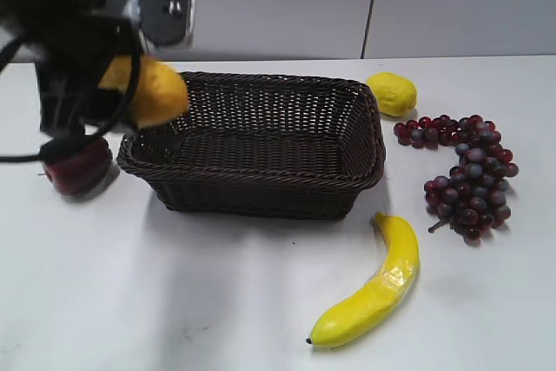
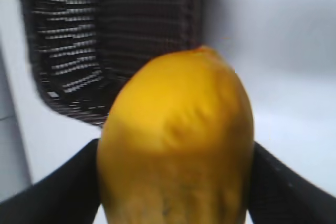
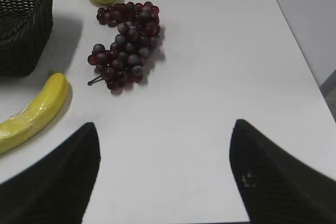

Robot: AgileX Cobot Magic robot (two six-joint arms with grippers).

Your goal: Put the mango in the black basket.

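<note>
The orange-yellow mango [image 1: 155, 90] is held in the air by my left gripper [image 1: 130, 93], just over the left rim of the black basket [image 1: 261, 184]. In the left wrist view the mango [image 2: 176, 140] fills the space between both black fingers, with the basket's woven wall [image 2: 105, 35] behind it. My left gripper [image 2: 176, 182] is shut on the mango. My right gripper [image 3: 165, 145] is open and empty above bare table, to the right of the basket's corner [image 3: 23, 19]. It is out of the exterior view.
A banana [image 1: 373, 288] lies in front of the basket at the right. A lemon [image 1: 391, 94] and a bunch of dark grapes [image 1: 465, 171] lie to the basket's right. A dark red fruit [image 1: 78, 165] sits left of the basket under my left arm.
</note>
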